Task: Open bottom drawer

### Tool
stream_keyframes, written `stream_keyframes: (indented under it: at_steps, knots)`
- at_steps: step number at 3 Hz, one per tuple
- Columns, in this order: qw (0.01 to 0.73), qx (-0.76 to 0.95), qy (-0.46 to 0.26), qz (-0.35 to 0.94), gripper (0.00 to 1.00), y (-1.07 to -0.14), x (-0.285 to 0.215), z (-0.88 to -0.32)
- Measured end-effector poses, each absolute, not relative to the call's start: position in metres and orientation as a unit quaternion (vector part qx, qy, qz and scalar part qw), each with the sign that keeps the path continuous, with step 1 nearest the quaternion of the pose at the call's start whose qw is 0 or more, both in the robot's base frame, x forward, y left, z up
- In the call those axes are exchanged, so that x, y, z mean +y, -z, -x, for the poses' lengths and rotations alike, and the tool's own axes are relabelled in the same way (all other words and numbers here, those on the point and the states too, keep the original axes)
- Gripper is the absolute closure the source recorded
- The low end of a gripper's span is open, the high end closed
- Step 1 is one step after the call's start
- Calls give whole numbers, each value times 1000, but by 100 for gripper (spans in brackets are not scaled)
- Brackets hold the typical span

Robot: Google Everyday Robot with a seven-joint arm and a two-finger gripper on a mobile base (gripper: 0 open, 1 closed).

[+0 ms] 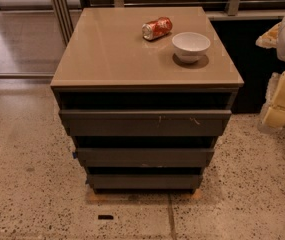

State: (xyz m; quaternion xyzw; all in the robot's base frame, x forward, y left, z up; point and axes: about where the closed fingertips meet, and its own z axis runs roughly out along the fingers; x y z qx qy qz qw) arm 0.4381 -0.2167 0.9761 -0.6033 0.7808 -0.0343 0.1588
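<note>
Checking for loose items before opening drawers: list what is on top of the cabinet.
A red can lying on its side and a white bowl, upright beside it. The bowl hides the cabinet top beneath it. The gripper is off to the right.

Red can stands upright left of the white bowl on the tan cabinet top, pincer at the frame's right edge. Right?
No: the crushed red soda can lies on its side, not upright, as the camera view shows. It is left of the round white bowl on the glossy tan cabinet top, and the pincer is at the right edge.
</note>
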Motion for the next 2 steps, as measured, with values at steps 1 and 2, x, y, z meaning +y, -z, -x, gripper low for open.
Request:
stream_keyframes:
  at_steps: [1, 2]
  knots:
    - [159, 781, 34, 603, 0, -976, -217, -438]
    - [179, 783, 41, 594, 0, -977, -216, -438]
